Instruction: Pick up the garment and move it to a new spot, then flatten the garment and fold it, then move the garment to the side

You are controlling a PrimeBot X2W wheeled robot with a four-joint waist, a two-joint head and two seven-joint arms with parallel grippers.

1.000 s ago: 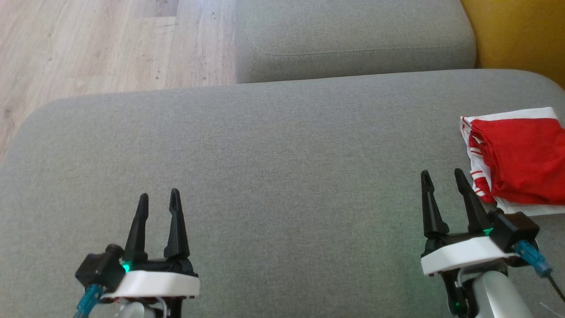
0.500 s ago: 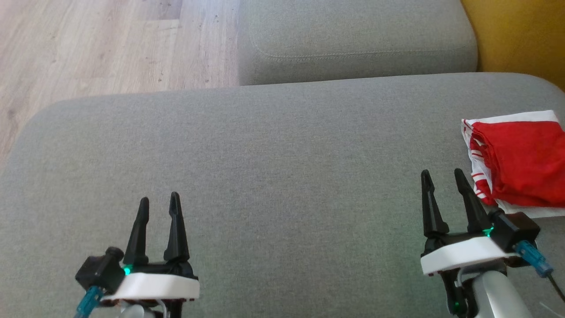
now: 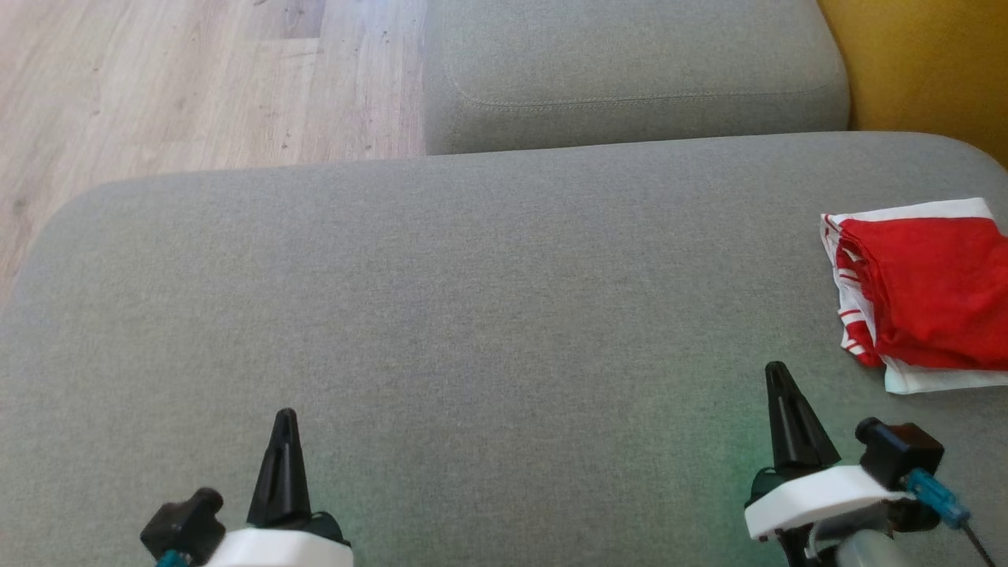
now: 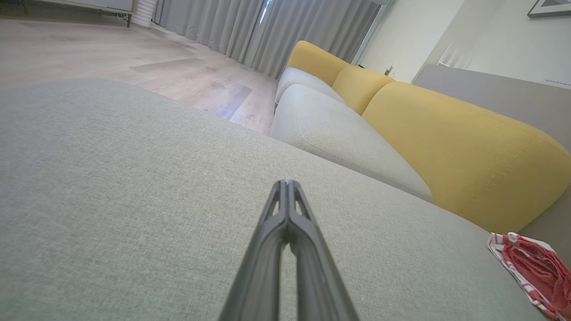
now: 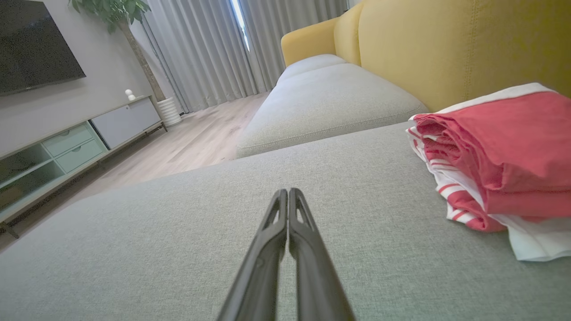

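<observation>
The garment point(image 3: 929, 295) is a folded red and white bundle lying at the right edge of the grey cushion point(image 3: 472, 315). It also appears at the lower right of the left wrist view as the garment point(image 4: 535, 272) and at the right of the right wrist view as the garment point(image 5: 499, 156). My left gripper point(image 3: 284, 416) sits low at the near left, shut with nothing in it. My right gripper point(image 3: 776, 370) is at the near right, shut and empty, short of the garment and to its left. In both wrist views the fingertips meet: left gripper point(image 4: 287, 183), right gripper point(image 5: 287, 191).
A second grey seat cushion point(image 3: 630, 71) lies beyond the first, with a yellow backrest point(image 3: 921, 63) at the far right. Wooden floor point(image 3: 181, 79) runs past the cushion's left end. A TV cabinet point(image 5: 67, 142) and curtains point(image 5: 214, 53) stand across the room.
Both grippers have gone from open to shut and pulled back toward the bottom of the head view. The garment has stayed in place.
</observation>
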